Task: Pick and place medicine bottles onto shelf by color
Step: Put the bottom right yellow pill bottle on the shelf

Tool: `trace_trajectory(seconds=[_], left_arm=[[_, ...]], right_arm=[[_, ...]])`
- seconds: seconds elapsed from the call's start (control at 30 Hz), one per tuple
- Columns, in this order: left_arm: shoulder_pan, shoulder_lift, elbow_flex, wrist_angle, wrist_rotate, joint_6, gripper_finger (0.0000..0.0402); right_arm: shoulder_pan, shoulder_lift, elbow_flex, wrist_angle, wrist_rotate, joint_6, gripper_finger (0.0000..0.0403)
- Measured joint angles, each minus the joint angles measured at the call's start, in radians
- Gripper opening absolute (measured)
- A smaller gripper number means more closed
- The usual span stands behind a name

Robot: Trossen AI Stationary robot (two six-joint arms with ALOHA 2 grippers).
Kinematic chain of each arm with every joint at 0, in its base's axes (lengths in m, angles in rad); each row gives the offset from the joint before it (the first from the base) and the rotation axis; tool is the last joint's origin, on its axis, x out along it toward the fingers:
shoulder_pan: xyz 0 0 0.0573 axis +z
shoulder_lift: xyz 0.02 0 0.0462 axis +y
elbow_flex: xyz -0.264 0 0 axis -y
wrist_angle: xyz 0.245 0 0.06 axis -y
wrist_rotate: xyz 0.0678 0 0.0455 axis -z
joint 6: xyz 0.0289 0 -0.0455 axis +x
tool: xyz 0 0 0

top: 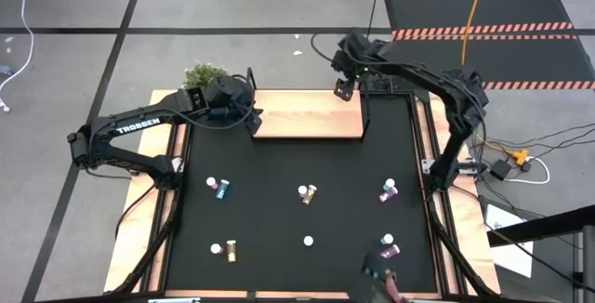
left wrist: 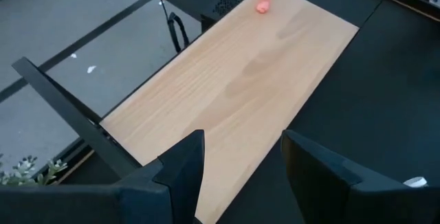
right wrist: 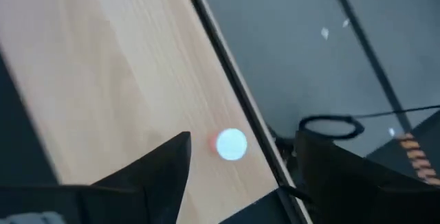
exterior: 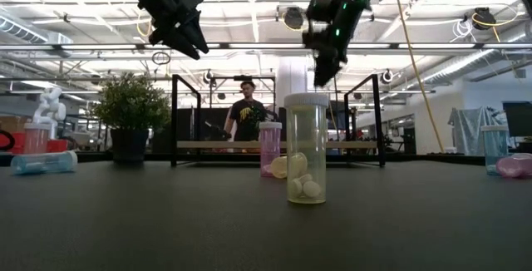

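Black worktop (top: 279, 219), eleven bottles scattered loose | right tool (right wrist: 237, 157) jaws apart above pink bottle (right wrist: 232, 144) standing at shelf (top: 307, 117) far corner near post | left tool (left wrist: 240, 162) empty, jaws apart over opposite end | risk: a finger clips the cap on retreat, bottle tips off the edge

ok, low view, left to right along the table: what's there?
Blue bottle lying down → plant → pink bottle → clear bottle → blue bottle upright.
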Motion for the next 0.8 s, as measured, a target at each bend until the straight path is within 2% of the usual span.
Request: trace_trajectory(seconds=[0.23, 0.37, 0.53, 0.67, 0.8], left_arm=[[0.0, 0.0, 0.0, -0.001, 0.052, 0.104, 0.0195], [-0.002, 0.0, 0.0, -0.002, 0.098, 0.161, 0.0195], [-0.012, 0.0, 0.0, 0.004, 0.14, 0.256, 0.0195], [-0.036, 0.0, 0.0, 0.043, 0.147, 0.269, 0.0195], [-0.072, 0.0, 0.0, 0.085, 0.202, 0.205, 0.0195]], right_arm=[[0.116, -0.182, 0.0, 0.0, 0.013, 0.15, 0.0245], [0.239, -0.249, 0.0, -0.051, 0.114, 0.28, 0.0237], [0.422, -0.278, 0.001, -0.19, 0.233, 0.466, 0.0228], [0.548, -0.287, 0.001, -0.297, 0.239, 0.614, 0.0223], [0.651, -0.291, 0.0, -0.419, 0.238, 0.728, 0.022]])
